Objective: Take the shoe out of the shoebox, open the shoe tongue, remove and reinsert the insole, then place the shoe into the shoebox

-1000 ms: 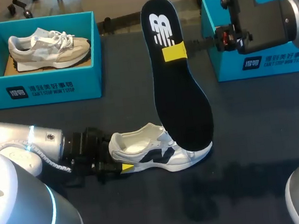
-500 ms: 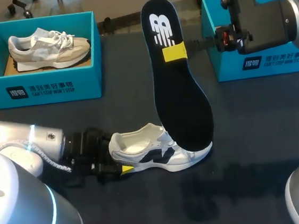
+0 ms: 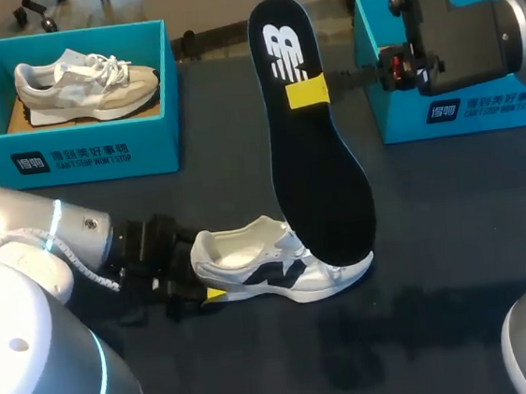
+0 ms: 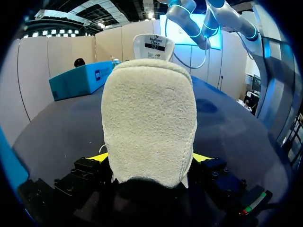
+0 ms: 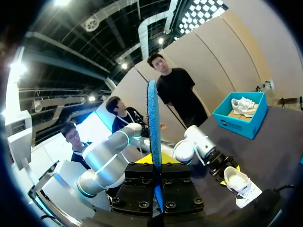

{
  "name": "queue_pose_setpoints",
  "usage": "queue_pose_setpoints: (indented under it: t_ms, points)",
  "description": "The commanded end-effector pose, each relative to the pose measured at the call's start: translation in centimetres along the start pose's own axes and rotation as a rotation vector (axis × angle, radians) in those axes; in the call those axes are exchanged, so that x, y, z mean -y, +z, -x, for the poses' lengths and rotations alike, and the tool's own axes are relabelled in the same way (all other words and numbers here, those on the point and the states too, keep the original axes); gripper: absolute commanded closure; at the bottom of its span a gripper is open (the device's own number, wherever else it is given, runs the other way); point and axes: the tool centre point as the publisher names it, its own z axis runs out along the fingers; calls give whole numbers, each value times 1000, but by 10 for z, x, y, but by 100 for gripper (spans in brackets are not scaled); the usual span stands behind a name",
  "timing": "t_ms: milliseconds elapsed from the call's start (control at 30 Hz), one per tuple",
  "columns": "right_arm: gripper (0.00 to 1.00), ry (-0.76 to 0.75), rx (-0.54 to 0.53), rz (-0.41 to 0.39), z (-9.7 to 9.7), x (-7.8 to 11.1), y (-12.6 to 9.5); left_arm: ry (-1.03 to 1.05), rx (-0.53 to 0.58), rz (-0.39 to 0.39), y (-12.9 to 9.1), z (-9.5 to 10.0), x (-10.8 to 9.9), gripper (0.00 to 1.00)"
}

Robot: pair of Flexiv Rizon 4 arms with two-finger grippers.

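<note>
1. Noted white shoe point(image 3: 280, 269) with dark side marking, standing on its sole on the dark table point(image 3: 436, 235). Outside both boxes, near the front middle. Heel toward the left arm, toe toward the right side.
2. Found left gripper point(image 3: 207, 292) low at the heel end, clamped on the shoe. Confirmed in the left wrist view: fleecy heel collar point(image 4: 149, 118) filling the space between the yellow tips, one tip pressed against each side.
3. Seen above the heel collar in the same view: tongue point(image 4: 153, 45) standing up, label side facing the camera.
4. Noted black insole point(image 3: 314, 145) out of the shoe and held aloft, nearly upright, heel end uppermost, white logo near the top. Lower toe end overlapping the forefoot of the shoe in the head view; cannot tell whether touching it.
5. Found right gripper point(image 3: 307, 92) pinching the insole on its upper part, one yellow tip flat on the near face. Confirmed in the right wrist view: insole edge-on between the two closed fingers.
6. Recorded teal shoebox point(image 3: 69, 142) at the far left of the table, holding a second, pale shoe point(image 3: 81, 80) standing on its sole.
7. Recorded second teal shoebox point(image 3: 480, 108) at the far right, partly hidden behind the right arm; contents not visible.
</note>
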Motion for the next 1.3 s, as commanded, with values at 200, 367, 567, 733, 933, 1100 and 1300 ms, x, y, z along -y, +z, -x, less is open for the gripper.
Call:
queue_pose_setpoints:
  t_ms: [200, 367, 567, 733, 933, 1100, 1300]
  points:
    - [100, 2, 2, -1, 0, -1, 3, -12, -37, 112, -19, 12, -1, 0]
    - [100, 2, 2, -1, 0, -1, 3, -6, -73, 136, -27, 9, -3, 0]
    - [100, 2, 2, -1, 0, -1, 3, 4, -103, 184, -39, 5, -4, 0]
    - [100, 2, 2, -1, 0, -1, 3, 14, -90, 195, -45, 5, -3, 0]
    - [100, 2, 2, -1, 0, -1, 3, 14, -90, 195, -45, 5, -3, 0]
    - [100, 2, 2, -1, 0, -1, 3, 14, -90, 195, -45, 5, -3, 0]
    - [100, 2, 2, -1, 0, -1, 3, 84, -35, 356, -47, 3, 1, 0]
